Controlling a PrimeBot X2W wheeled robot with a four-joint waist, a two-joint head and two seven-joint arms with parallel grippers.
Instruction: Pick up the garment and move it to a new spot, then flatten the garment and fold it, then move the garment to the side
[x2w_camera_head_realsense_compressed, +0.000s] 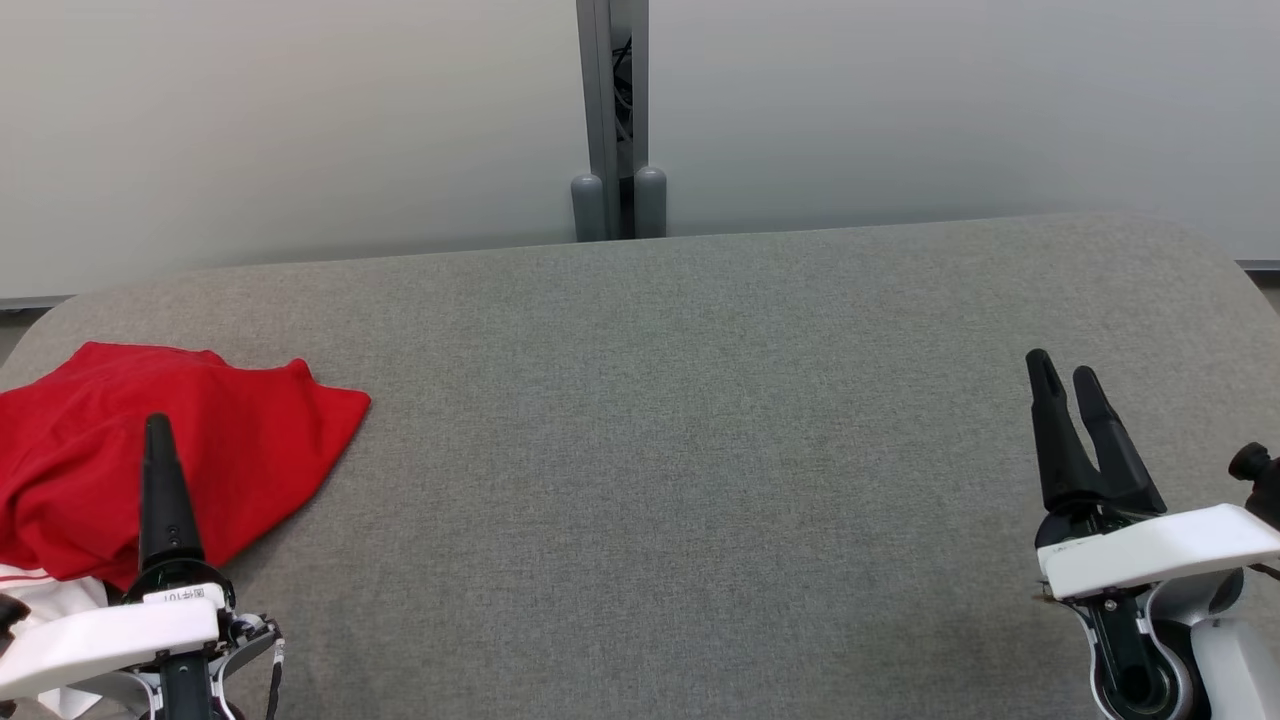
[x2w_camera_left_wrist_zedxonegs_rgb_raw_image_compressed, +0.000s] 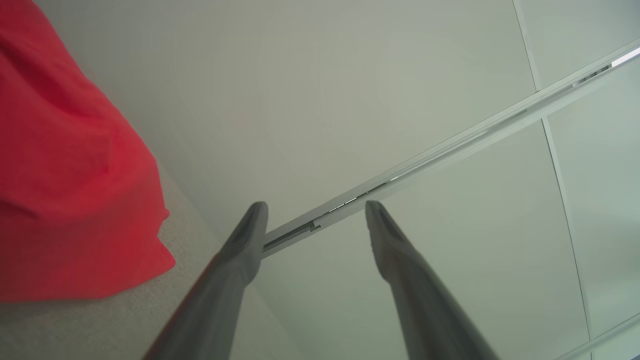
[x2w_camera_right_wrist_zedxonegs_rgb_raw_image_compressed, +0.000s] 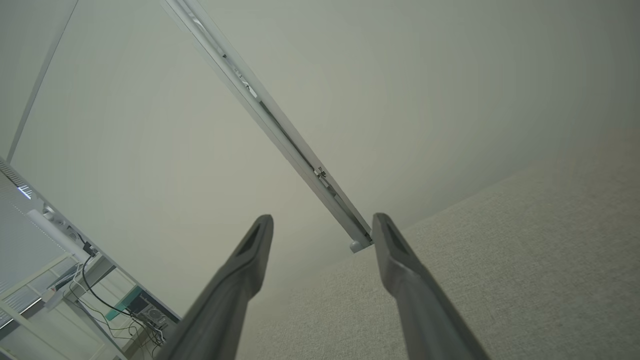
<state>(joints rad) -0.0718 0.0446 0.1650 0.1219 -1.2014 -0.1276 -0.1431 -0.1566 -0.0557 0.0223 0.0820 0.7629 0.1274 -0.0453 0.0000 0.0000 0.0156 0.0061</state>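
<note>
Garment (x2w_camera_head_realsense_compressed: 200, 440), one, red with a white patch at its near edge, lies crumpled on the near left of the one grey bench (x2w_camera_head_realsense_compressed: 680, 420). Two pairs of fingers: left fingers (x2w_camera_head_realsense_compressed: 165, 500) stand apart, empty, close by the garment; right fingers (x2w_camera_head_realsense_compressed: 1055, 430) stand apart, empty, at the near right, well away from it.

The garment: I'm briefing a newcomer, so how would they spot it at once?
Start at the grey padded table before the pale wall. At its left end, by the left gripper, lies a crumpled garment, the only bright red thing there.
</note>
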